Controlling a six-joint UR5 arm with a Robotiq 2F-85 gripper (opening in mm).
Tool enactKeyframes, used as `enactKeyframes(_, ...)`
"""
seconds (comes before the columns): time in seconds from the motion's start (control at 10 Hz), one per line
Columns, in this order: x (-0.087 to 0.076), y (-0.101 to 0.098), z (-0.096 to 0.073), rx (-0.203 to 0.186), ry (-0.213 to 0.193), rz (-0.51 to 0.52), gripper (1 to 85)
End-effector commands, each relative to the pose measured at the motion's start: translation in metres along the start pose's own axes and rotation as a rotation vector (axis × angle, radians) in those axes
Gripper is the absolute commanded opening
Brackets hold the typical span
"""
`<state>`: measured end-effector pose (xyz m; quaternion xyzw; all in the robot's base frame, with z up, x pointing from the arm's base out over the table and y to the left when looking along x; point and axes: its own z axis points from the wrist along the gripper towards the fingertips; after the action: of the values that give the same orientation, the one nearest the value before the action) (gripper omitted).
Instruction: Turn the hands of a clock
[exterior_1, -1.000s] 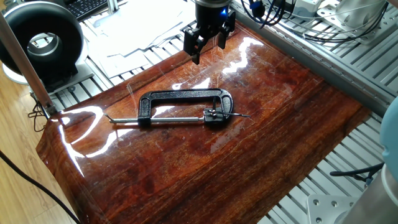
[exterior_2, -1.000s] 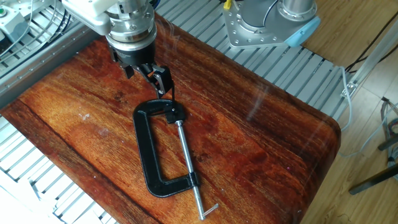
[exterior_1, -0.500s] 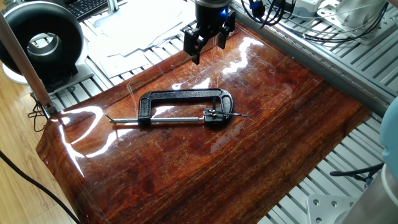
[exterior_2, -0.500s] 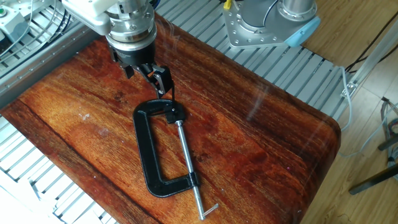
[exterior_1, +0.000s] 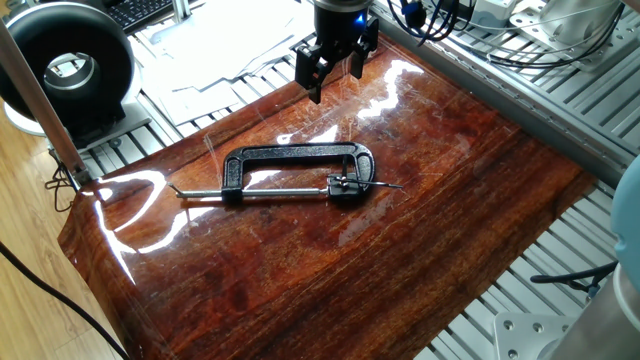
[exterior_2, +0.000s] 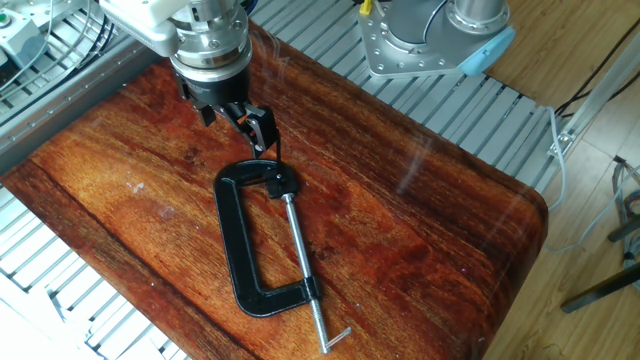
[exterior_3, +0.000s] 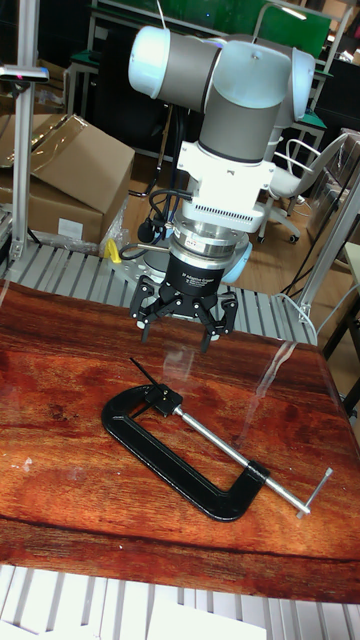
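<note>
We see a single robot arm over a glossy red-brown wooden table (exterior_1: 470, 200). Its gripper (exterior_1: 336, 76) hangs above the wood with its two fingers spread wide and nothing between them. The clock (exterior_1: 290, 152), a black C-shaped clamp, lies flat near the table's middle. Its long steel screw rod (exterior_1: 280, 194) runs from 9 to 3 o'clock in one fixed view. The hands (exterior_1: 352, 187), a thin grey pin in a small black block, sit at the clamp's 3 o'clock end. The pin lies in line with the rod, its tip pointing to 3 o'clock. From the gripper the hands lie at about 6 o'clock, near but apart. We judge the coming move to be a short descent onto that pin, fingers straddling its axis
</note>
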<state>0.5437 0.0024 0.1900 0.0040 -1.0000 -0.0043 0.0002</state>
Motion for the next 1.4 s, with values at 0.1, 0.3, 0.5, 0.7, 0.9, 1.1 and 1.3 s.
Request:
enactKeyframes(0.1, 0.066, -0.018, -0.008, 0.076, 0.261, -0.123, 1.0)
enactKeyframes(0.3, 0.065, -0.018, -0.008, 0.083, 0.261, -0.122, 1.0)
enactKeyframes(0.5, 0.065, -0.018, -0.008, 0.082, 0.261, -0.124, 1.0)
enactKeyframes(0.7, 0.065, -0.022, -0.009, 0.088, 0.261, -0.129, 1.0)
enactKeyframes(0.9, 0.059, -0.028, -0.003, 0.087, 0.224, -0.158, 1.0)
enactKeyframes(1.1, 0.053, -0.029, 0.006, 0.061, 0.178, -0.19, 1.0)
enactKeyframes(1.3, 0.047, -0.031, 0.006, 0.046, 0.142, -0.228, 1.0)
